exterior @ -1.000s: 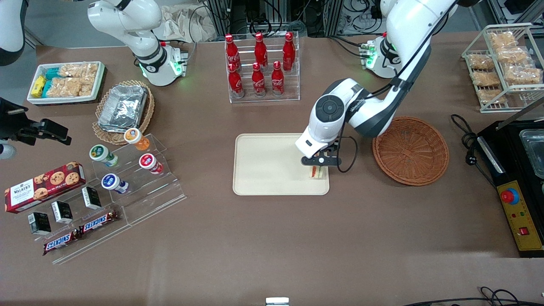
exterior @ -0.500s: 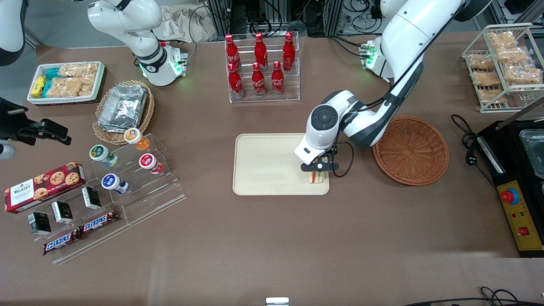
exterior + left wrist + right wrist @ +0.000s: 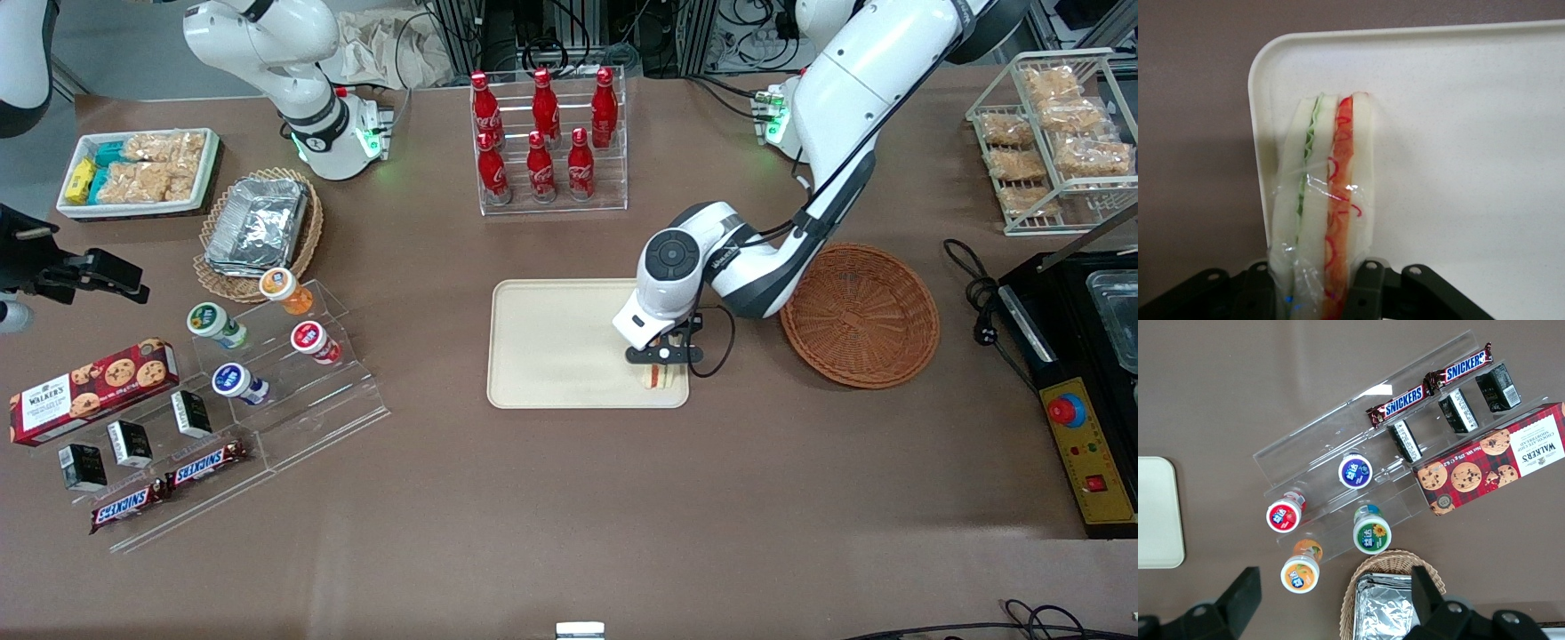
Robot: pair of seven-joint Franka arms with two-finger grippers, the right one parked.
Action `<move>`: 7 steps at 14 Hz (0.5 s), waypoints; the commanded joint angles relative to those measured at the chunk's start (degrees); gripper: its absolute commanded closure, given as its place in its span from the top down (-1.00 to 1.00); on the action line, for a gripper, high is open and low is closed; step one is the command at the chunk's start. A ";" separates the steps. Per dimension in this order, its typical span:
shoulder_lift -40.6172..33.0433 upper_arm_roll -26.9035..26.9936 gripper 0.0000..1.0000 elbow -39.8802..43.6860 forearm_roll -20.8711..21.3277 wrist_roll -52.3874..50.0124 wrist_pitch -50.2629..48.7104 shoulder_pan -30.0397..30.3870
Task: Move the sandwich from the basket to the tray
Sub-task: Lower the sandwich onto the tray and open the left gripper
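Note:
My left gripper (image 3: 660, 363) is shut on the sandwich (image 3: 656, 379), a wrapped wedge of white bread with red and green filling. It holds the wedge on edge, low over the corner of the cream tray (image 3: 551, 347) nearest the front camera, at the working arm's end. In the left wrist view the sandwich (image 3: 1325, 193) stands between the black fingers (image 3: 1368, 293), close to the tray's rounded corner (image 3: 1265, 73). I cannot tell whether it touches the tray. The reddish-brown wicker basket (image 3: 859, 314) beside the tray holds nothing.
A clear rack of red bottles (image 3: 544, 142) stands farther from the camera than the tray. A stepped acrylic stand with cups and bars (image 3: 267, 373) and a tan basket of foil trays (image 3: 258, 227) lie toward the parked arm's end. A black appliance (image 3: 1085, 356) sits past the basket.
The left gripper has come down toward the tray with the sandwich in it, shifting slightly nearer the front camera. The sandwich now sits lower over the tray's corner.

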 commanded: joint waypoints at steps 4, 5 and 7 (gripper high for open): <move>0.21 0.08 1.00 2.03 2.51 -2.67 -0.38 -0.57; -0.40 0.00 1.00 2.56 2.07 -2.68 -1.60 -0.48; -2.33 -0.27 1.00 5.01 1.28 -2.85 -6.07 -0.48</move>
